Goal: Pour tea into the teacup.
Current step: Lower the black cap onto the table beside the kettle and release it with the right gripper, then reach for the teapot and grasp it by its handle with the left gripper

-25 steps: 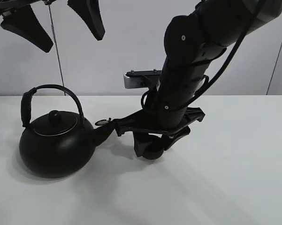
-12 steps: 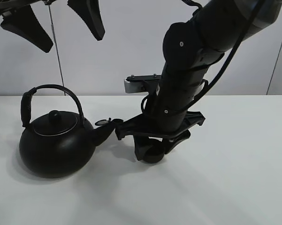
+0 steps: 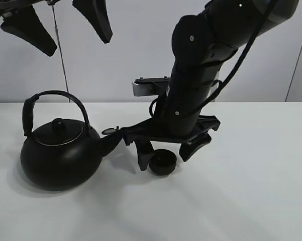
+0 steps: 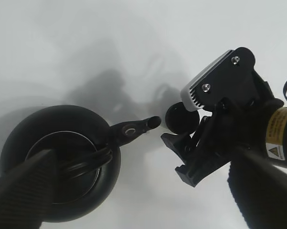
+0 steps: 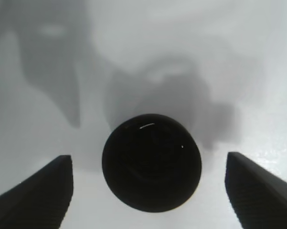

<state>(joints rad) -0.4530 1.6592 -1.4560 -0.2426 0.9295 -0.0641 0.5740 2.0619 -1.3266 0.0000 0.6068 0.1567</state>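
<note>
Black and glossy, the teacup [image 5: 152, 162] sat upright on the white table [image 3: 251, 175], centred between the right gripper's [image 3: 167, 154] jaws, which stood wide apart with a gap to the cup on either side. It looked light, hard and probably slick and brittle, so a gentle pinch across opposite sides of its low wall would likely suit it best. Outside those jaws the kettle [image 3: 60, 155] pointed its spout at the cup, and the left gripper [image 3: 65, 25], jaws spread and empty, hung high above it.
</note>
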